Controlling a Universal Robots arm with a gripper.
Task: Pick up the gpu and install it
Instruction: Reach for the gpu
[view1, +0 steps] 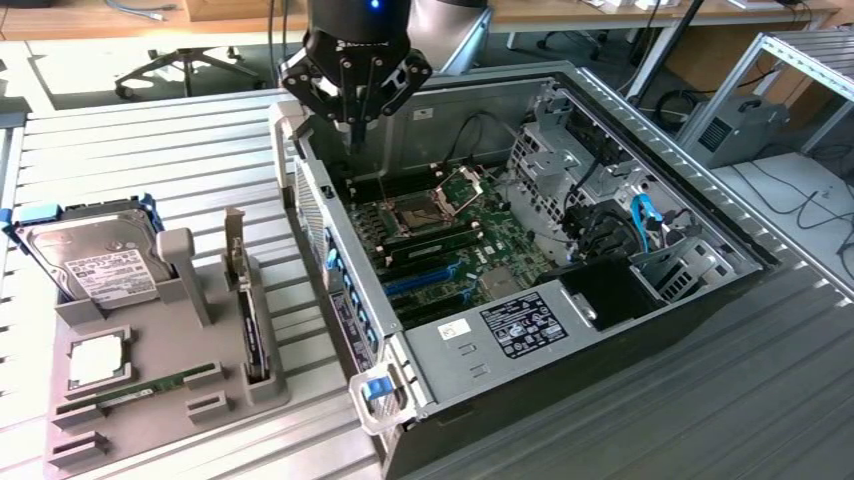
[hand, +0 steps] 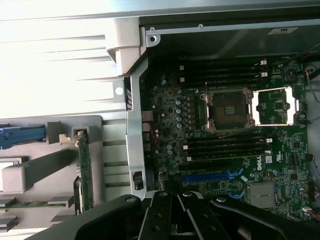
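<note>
Shut and empty, the pincer hangs over the far end of the open computer case, its fingers pressed together with nothing between them. In the wrist view its black linkages cross the foreground and the tips are cut off, so whether they touch anything cannot be told. On the exterior view's left of the case, a grey holder carries a hard drive with only its bottom edge sunk in its cradle. A memory stick stands on its long edge nearer the camera. The gpu stands on edge in the holder's slot nearest the case, apart from the case wall. Only its thin edge and green board show; the fan side is turned away. The wrist view shows the same card edge-on beside the case. All of this rests on a slatted metal table, washed out by bright light left of the case. Inside the case lies the motherboard with an open processor socket. Its parts on the exterior view's right are partly hidden by drive cages and cables. Beyond the case stands an office chair, and to the case's right in the exterior view is a metal frame.
</note>
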